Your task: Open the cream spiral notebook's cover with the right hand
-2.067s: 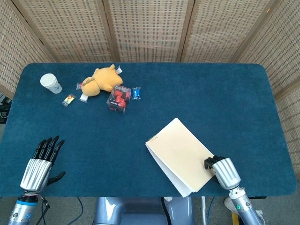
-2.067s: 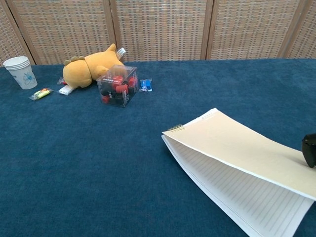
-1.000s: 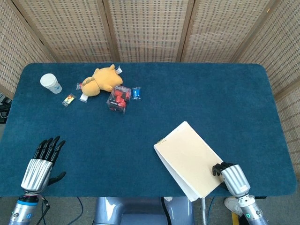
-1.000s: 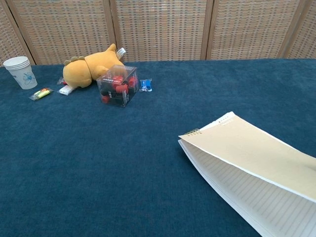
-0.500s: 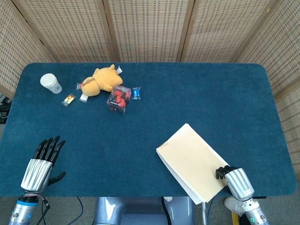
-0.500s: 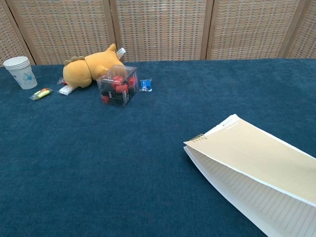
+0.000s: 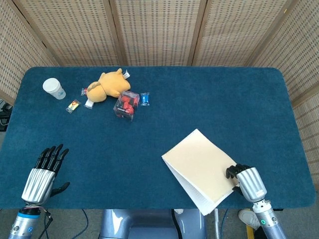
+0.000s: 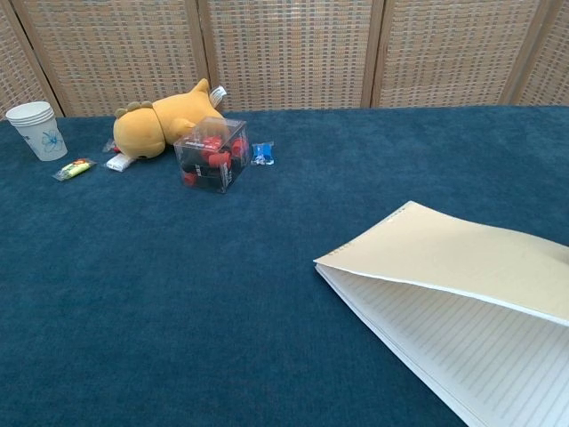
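notebook (image 7: 199,167): cream cover lifted off lined pages, spiral end toward toy (image 7: 107,84) | right hand (image 7: 244,179): at notebook's near-right corner, fingers pinching cover edge | left hand (image 7: 44,174): spread, far left of notebook

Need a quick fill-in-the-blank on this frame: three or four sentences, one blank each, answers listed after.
1. The right hand holds the cream notebook's ____ lifted off the lined pages.
2. The paper cup stands near the table's far ____ corner in the head view.
3. The clear box holds ____ pieces.
4. The left hand holds ____.

Answers: cover; left; red; nothing
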